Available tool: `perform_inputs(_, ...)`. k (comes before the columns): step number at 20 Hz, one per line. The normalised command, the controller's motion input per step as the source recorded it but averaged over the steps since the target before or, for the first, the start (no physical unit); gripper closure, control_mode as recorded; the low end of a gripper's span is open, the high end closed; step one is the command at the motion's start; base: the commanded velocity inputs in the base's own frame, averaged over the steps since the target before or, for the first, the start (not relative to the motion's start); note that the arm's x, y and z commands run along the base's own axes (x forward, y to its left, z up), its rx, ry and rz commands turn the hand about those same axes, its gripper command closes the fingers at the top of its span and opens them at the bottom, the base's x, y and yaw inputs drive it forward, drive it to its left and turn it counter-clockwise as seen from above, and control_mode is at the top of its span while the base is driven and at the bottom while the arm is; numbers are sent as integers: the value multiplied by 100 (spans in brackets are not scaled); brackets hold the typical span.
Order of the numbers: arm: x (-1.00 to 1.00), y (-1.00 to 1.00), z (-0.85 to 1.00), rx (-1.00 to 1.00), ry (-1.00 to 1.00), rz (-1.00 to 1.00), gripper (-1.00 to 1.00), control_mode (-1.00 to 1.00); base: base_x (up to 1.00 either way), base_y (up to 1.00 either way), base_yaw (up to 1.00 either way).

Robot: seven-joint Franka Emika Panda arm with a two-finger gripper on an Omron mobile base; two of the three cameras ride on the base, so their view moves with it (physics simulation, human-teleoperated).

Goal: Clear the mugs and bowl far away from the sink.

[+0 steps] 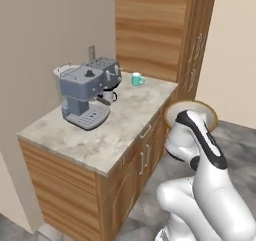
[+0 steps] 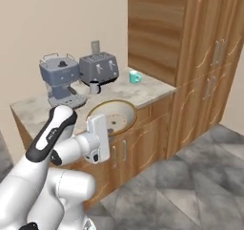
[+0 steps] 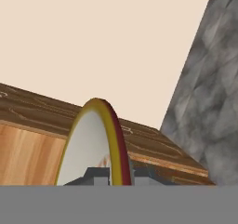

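A: What is the gripper (image 3: 114, 174) doing?
B: It is grasping the bowl (image 2: 112, 116) by its rim, in the air off the bench's (image 1: 125, 120) front edge.
A: And next?
B: Probably setting it down on open marble. The teal mug (image 1: 137, 79) is sitting at the back corner, the pale mug (image 2: 94, 87) by the coffee machine (image 1: 82, 95).

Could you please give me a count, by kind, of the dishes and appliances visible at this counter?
Mugs: 2, teal mug and pale mug
Bowls: 1, bowl held on edge in the gripper
Coffee machines: 1, espresso machine
Toasters: 1, toaster
Total: 5
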Motion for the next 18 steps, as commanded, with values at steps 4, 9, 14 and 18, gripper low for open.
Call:
perform_inputs(4,0,0,0,0,0,0,100,100,-56,20,43)
perform_inputs(9,0,0,0,0,0,0,100,100,0,0,45)
perform_inputs(14,0,0,0,0,0,0,100,100,-26,-10,25)
perform_inputs(18,0,-12,0,2,0,1,100,-100,-25,-17,5)
